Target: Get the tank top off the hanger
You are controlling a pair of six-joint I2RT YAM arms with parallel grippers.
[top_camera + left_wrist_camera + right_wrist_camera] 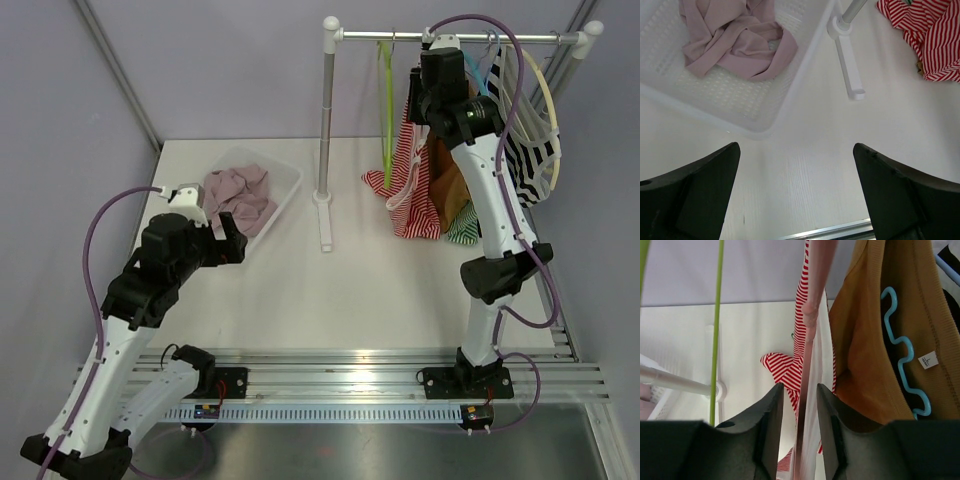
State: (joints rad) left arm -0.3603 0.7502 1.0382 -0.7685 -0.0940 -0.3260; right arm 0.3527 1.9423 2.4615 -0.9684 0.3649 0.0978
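Note:
The red-and-white striped tank top [410,190] hangs from a pink hanger [810,315] on the rack rail [400,37], its lower end resting on the table. It also shows in the right wrist view [785,370] and the left wrist view [935,35]. My right gripper [422,100] is raised at the rail. In its wrist view its jaws [800,387] stand narrowly apart around the pink hanger arm and the top's white edge, with a gap on each side. My left gripper [232,238] is open and empty well above the table [796,150], beside the basket.
A white basket [288,185] holding a mauve cloth [238,195] sits back left. The rack pole [327,120] and its base [850,70] stand mid-table. An empty green hanger [385,100], an orange garment [447,185] on a blue hanger [905,355], and a black-striped garment [530,140] hang alongside.

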